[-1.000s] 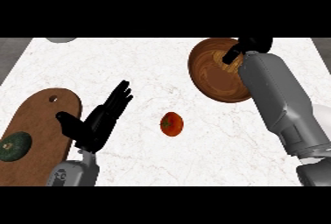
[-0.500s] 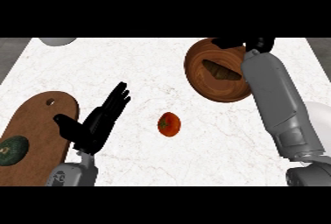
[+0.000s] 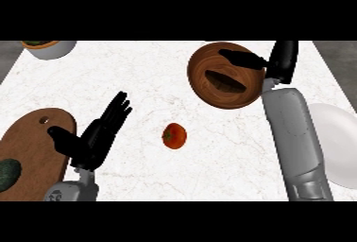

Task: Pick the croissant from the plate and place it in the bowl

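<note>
two grey forearms, each ending in a black hand point(image 3: 94, 137).

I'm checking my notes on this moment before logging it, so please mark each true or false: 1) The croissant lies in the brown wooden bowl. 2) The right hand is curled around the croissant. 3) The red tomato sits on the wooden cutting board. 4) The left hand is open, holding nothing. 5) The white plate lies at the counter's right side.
1) True: the croissant lies inside the brown wooden bowl.
2) False: the right hand is over the bowl's far rim, off the croissant.
3) False: the red tomato sits on the bare marble counter, apart from the wooden cutting board.
4) True: the left hand has straight fingers.
5) True: the white plate lies beside the right forearm.
</note>
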